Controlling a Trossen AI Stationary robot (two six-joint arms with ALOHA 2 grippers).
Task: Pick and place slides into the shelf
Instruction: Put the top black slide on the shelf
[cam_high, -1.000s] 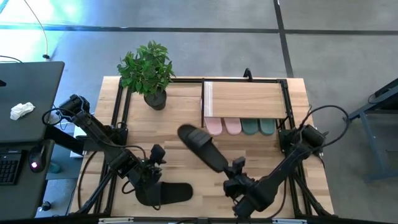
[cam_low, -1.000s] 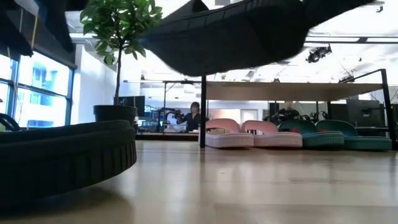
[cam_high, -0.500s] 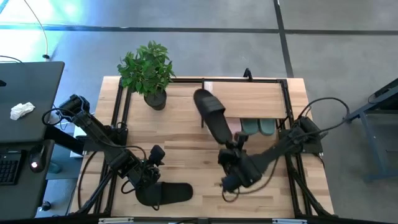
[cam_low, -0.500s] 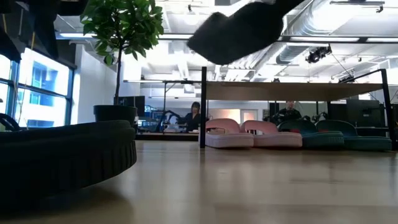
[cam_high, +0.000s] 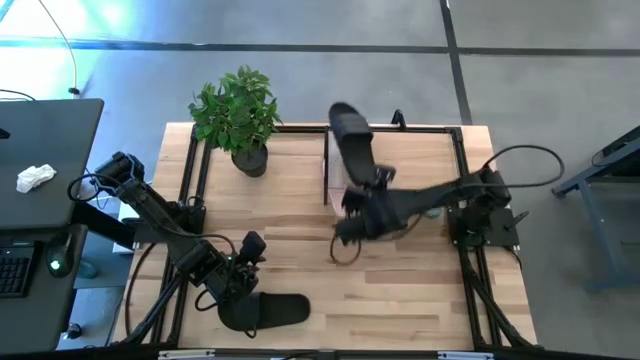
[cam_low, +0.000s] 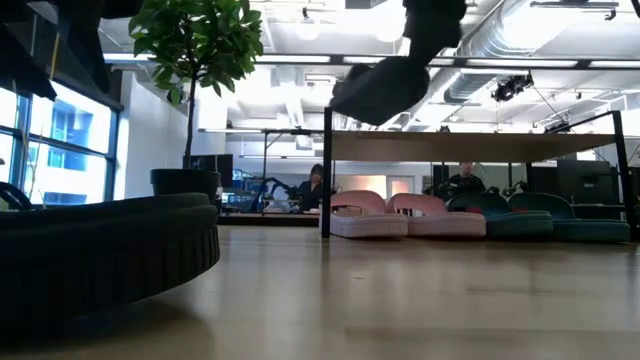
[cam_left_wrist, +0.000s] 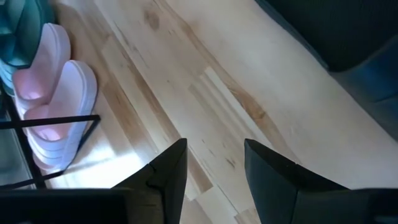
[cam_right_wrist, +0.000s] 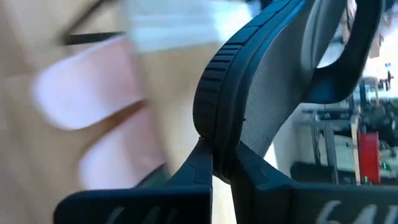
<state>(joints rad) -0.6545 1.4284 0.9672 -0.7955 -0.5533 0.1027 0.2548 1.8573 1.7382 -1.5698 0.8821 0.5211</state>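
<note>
A black slide hangs over the left part of the shelf, with my right gripper shut on it. In the low view this slide is above the plank. Under the plank stand two pink slides and two green slides, soles on the table. A second black slide lies flat near the table's front edge. My left gripper hovers open just beside it, with only bare wood between its fingers. My right gripper pinches the sole's end away from the strap between its two fingers. The fingers slant down from the near right. The slide sticks out past them toward the table's far edge, strap at the far end, lifted clear of table and shelf.
A potted plant stands at the far left of the table. A black desk with a keyboard adjoins the table's left side. Bare wood lies between plant, shelf and the near slide. People show in the room beyond.
My right gripper has swung from the table's near middle toward the far edge and the shelf, rising, with the black slide still in its hold. The slide has turned from pointing far-left to pointing at the far edge, and now hangs over the shelf's left part.
</note>
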